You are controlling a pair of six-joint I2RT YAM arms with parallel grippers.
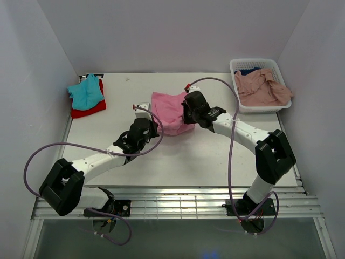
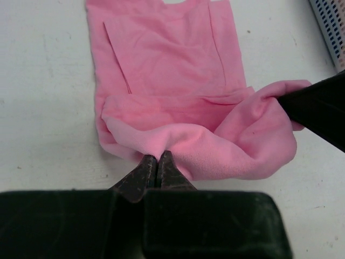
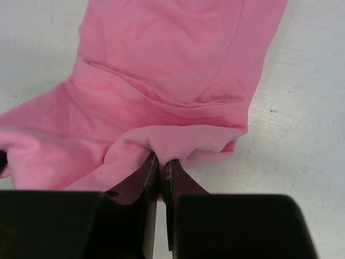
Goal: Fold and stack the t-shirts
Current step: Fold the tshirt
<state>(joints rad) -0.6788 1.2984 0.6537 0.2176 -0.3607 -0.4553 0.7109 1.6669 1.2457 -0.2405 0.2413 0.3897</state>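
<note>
The bright pink t-shirt (image 1: 168, 109) lies partly folded in the middle of the table, its near edge bunched up. My left gripper (image 2: 157, 158) is shut on that near edge at its left corner; the shirt (image 2: 167, 65) spreads away from the fingers. My right gripper (image 3: 161, 160) is shut on the same edge at the right corner of the shirt (image 3: 178, 54). In the top view the left gripper (image 1: 144, 125) and right gripper (image 1: 187, 114) sit at either side of the shirt's near end. A teal t-shirt (image 1: 86, 91) lies on a red one (image 1: 92, 109) at the far left.
A white lattice basket (image 1: 269, 105) at the far right holds a dusty salmon-pink t-shirt (image 1: 261, 87) draped over its rim and a dark blue one (image 1: 248, 70) beneath. Its corner shows in the left wrist view (image 2: 330, 27). White walls enclose the table.
</note>
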